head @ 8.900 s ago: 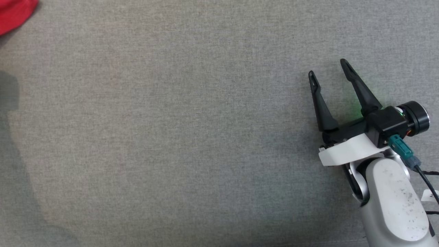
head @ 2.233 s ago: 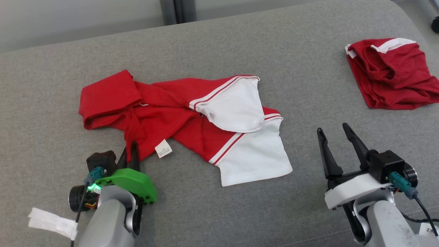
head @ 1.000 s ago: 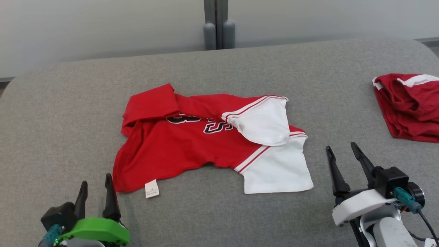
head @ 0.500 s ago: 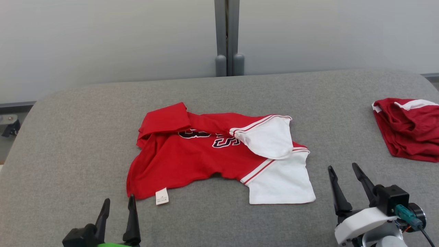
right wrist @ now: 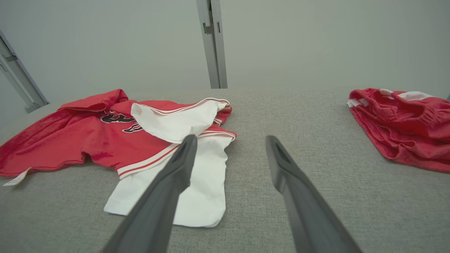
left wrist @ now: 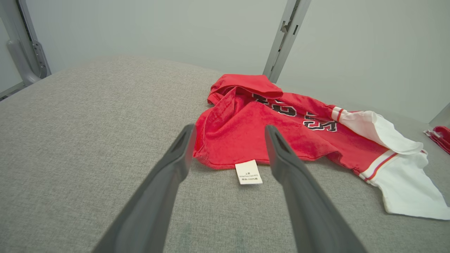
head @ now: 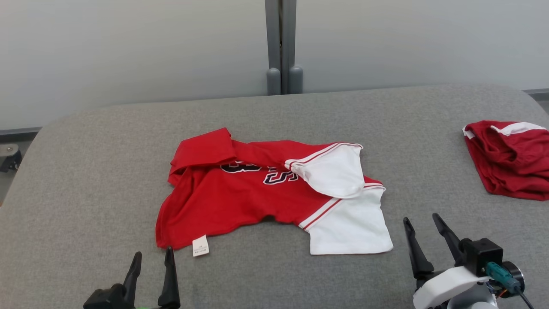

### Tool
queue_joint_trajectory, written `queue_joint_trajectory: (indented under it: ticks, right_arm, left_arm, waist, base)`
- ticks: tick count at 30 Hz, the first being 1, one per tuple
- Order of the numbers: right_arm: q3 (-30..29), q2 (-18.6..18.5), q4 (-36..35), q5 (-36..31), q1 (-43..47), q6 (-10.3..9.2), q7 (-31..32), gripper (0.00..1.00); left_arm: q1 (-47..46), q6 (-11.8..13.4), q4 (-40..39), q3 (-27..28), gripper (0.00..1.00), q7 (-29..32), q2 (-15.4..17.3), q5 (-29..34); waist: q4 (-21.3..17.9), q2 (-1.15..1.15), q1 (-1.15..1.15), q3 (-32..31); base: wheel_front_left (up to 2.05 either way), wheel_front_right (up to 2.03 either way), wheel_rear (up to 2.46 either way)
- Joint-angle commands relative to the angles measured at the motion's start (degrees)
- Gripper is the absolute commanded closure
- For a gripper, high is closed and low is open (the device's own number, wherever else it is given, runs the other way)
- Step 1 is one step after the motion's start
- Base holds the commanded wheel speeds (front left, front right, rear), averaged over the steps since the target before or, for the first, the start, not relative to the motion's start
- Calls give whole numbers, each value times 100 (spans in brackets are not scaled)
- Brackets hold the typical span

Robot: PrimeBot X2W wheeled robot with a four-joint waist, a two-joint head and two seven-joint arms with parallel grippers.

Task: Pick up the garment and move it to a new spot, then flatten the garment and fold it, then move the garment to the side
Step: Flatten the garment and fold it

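A: Grey padded surface (head: pixel 85 171), far edge rounded, open room all round. Garments?
B: Two. Red-and-white shirt (head: pixel 240 201) rumpled mid-surface; red bundle (head: pixel 510 159) far right, well apart.
A: Claws?
B: Left gripper (head: pixel 154 252), right gripper (head: pixel 420 217): both spread wide, empty. One white label (left wrist: pixel 248 172), plain in left wrist view.

Red shorts (head: pixel 510 161): cropped at right edge. Care label (left wrist: pixel 248 172): print too small to read. Chest lettering (head: pixel 274 177): partly covered by white sleeve (head: pixel 332 171) and red fold (head: pixel 201 148).
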Motion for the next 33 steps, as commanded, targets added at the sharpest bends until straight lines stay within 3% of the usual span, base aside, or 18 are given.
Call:
queue_joint_trajectory:
  ticks: [1,19,26,27,28,29,30,31,33]
  right_arm:
    - [38,-18,78,2,4,-7,-10,0]
    - [343,-17,2337,454,-1064,-7,408,0]
    - [660,-11,2746,517,-1313,-4,483,1]
    - [702,-6,2777,496,-1341,-4,477,31]
    - [735,-1,2801,462,-1361,-3,483,51]
    - [755,0,2823,452,-1372,-3,488,62]
    - [752,0,2833,428,-1391,-3,476,86]
    - [732,-2,2834,389,-1425,-4,442,100]
    - [684,-5,2814,357,-1482,-4,388,100]
  left_arm:
    - [-6,21,5,1,0,-2,14,79]
    - [-274,65,152,12,0,-2,14,34]
    - [-329,76,198,20,0,-2,14,-23]
    - [-336,74,206,29,0,-2,14,-32]
    - [-343,72,223,39,0,-2,14,-39]
    - [-351,62,255,41,0,-2,14,-36]
    - [-364,50,290,37,0,-1,14,-30]
    - [-389,32,339,15,0,-2,14,-23]
    - [-456,6,468,-46,0,-1,14,-22]
  waist:
    - [16,0,0,19]
    - [428,0,0,533]
    - [511,0,0,598]
    - [509,0,0,599]
    - [503,0,0,598]
    - [492,0,0,598]
    - [480,0,0,597]
    - [463,0,0,598]
    - [429,0,0,603]
  base:
    - [0,0,0]
    - [0,0,0]
    - [0,0,0]
    - [0,0,0]
    - [0,0,0]
    - [0,0,0]
    - [0,0,0]
    - [0,0,0]
    - [0,0,0]
